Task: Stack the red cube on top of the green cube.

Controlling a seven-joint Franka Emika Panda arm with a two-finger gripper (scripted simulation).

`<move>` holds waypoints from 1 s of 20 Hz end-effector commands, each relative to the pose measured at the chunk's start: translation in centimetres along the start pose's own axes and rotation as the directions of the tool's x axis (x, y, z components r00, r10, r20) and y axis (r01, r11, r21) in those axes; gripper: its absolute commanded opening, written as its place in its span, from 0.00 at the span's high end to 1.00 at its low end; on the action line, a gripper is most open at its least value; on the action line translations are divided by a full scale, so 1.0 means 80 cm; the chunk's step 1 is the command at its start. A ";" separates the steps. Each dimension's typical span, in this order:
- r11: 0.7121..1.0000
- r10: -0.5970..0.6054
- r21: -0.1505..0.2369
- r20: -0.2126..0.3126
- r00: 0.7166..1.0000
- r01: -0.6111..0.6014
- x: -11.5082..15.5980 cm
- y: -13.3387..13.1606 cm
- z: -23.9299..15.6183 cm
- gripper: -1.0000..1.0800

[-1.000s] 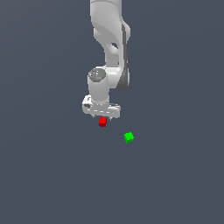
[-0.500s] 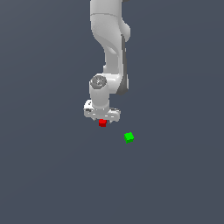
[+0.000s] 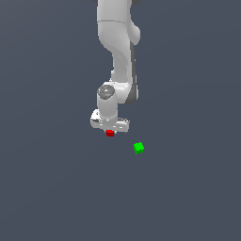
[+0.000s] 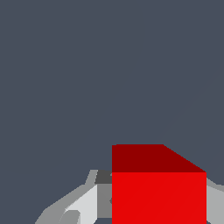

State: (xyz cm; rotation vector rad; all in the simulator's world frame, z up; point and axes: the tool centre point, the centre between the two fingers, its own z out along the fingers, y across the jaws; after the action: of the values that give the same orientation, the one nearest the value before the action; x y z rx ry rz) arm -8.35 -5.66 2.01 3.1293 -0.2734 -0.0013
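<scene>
Two cubes in the scene, both tiny next to the arm. The red cube (image 3: 110, 133) sits right under the white gripper (image 3: 110, 130) in the exterior view, only its lower part poking out below the gripper body. The green cube (image 3: 138, 148) lies apart from it on the plain dark grey bench (image 3: 188, 188), off toward the exterior view's right and a bit lower in the picture, nothing touching it.

Arm comes down from the top of the exterior view, wrist approx. vertical, gripper pointing down at the bench.

Wrist view: red cube (image 4: 158, 188) fills much of the lower part of the picture, one bright face toward the camera and a darker face above it. Pale grey fingers (image 4: 83, 205) show on one side of the cube, and a sliver of grey on the opposite side, so the cube sits between the fingers. The finger on the clearer side looks flush against the cube's edge, no gap visible. Can't tell for sure whether the gripper is actually pinching the cube or just straddling it. Green cube not seen in the wrist view.
</scene>
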 end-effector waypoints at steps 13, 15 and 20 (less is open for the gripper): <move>1.000 0.000 0.001 -0.001 1.000 0.000 0.000 0.000 -0.012 1.00; 1.000 0.000 0.001 -0.001 1.000 0.000 0.000 0.000 -0.021 1.00; 1.000 0.000 0.001 -0.001 1.000 0.000 -0.001 0.000 -0.055 1.00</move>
State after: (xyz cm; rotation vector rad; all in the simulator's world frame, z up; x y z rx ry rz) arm -8.47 -5.64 5.47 3.1298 -0.2737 -0.0025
